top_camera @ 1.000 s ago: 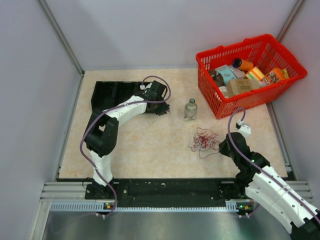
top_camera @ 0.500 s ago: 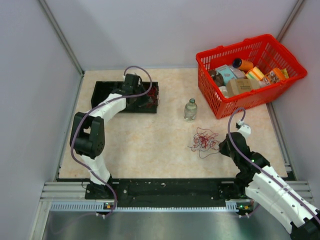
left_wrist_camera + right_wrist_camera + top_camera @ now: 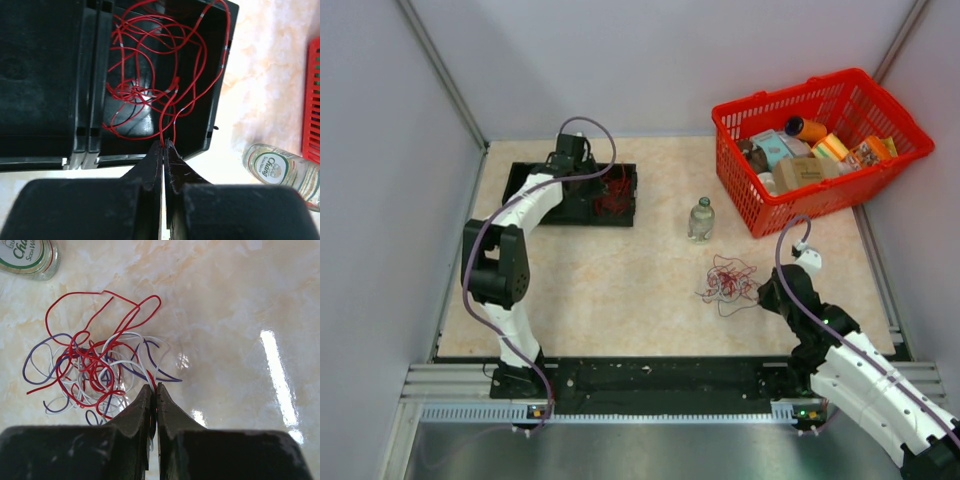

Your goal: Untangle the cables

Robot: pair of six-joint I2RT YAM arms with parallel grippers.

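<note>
Left gripper [image 3: 163, 145] pinches red cable [image 3: 150, 75] over tray [image 3: 50, 75], left of bottle [image 3: 701, 218].
Right gripper [image 3: 154, 387] clamps tangle [image 3: 95, 370] near bottle; best to draw single strands slowly, avoiding snags.

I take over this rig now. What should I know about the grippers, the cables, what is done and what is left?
Left gripper: shut on a strand of the red cable, which lies in the black tray's right compartment.
Right gripper: shut on a strand at the edge of the tangle on the table.
Done: one red cable in the tray.
Left: the tangle's red, white and blue-grey cables.
</note>
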